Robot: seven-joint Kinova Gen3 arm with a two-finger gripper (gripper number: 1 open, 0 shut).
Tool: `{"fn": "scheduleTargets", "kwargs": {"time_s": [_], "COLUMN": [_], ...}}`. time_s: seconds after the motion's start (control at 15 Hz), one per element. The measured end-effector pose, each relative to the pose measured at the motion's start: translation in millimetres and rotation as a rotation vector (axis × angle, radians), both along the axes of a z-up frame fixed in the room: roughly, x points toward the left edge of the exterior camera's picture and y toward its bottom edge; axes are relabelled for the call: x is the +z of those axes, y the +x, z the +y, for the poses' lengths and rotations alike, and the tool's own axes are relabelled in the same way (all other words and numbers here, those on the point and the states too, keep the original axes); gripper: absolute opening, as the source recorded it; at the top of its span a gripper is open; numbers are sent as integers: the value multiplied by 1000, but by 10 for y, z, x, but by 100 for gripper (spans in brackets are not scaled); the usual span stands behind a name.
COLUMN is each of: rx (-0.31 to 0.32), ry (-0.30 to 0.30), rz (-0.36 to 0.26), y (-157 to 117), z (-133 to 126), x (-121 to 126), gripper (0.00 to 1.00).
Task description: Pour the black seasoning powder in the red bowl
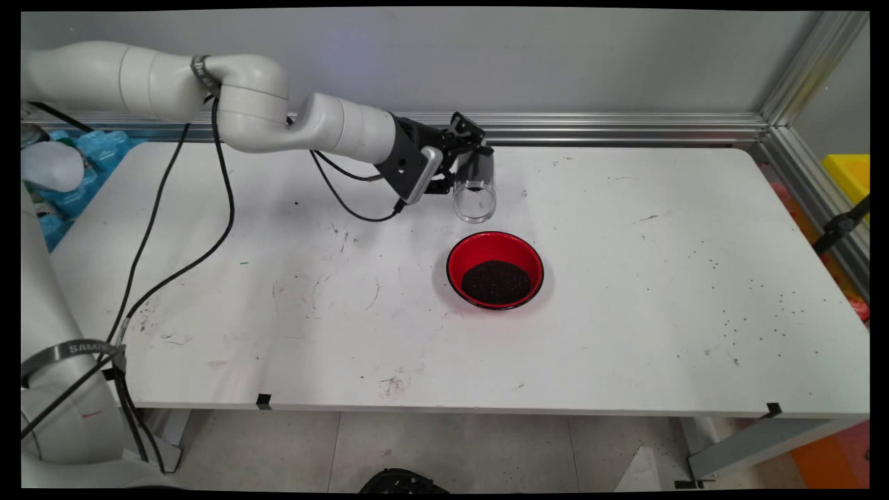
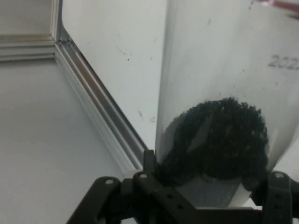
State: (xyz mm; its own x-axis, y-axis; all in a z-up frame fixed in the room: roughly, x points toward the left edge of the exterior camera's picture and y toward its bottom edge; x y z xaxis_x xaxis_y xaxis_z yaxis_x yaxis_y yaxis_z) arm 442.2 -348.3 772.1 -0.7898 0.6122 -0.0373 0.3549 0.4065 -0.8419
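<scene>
My black gripper (image 1: 471, 163) is shut on a clear plastic cup (image 1: 475, 191), held above the table just behind a red bowl (image 1: 494, 243). A heap of dark granules (image 1: 495, 281) lies in the bowl. In the hand view the cup (image 2: 210, 70) fills the right side between the fingers (image 2: 148, 161) of the gripper (image 2: 210, 184). A dark grainy mass (image 2: 219, 135) shows through the cup's wall close to them; I cannot tell whether it lies inside the cup. A strip of the bowl's red rim (image 2: 282, 3) shows at the top right.
The white table (image 1: 625, 312) has scattered dark specks on its right half (image 1: 757, 305). An aluminium rail (image 1: 590, 128) runs along the back edge and down the right side. Black cables (image 1: 208, 229) hang from the arm over the left part of the table.
</scene>
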Motion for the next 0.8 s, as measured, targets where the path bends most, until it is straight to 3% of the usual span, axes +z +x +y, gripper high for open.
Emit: {"fn": "scheduleTargets", "kwargs": {"time_s": [0.8], "rx": [-36], "ry": [-218], "rz": [-139], "y": [-358], "z": [116], "x": [-102], "gripper": [0]}}
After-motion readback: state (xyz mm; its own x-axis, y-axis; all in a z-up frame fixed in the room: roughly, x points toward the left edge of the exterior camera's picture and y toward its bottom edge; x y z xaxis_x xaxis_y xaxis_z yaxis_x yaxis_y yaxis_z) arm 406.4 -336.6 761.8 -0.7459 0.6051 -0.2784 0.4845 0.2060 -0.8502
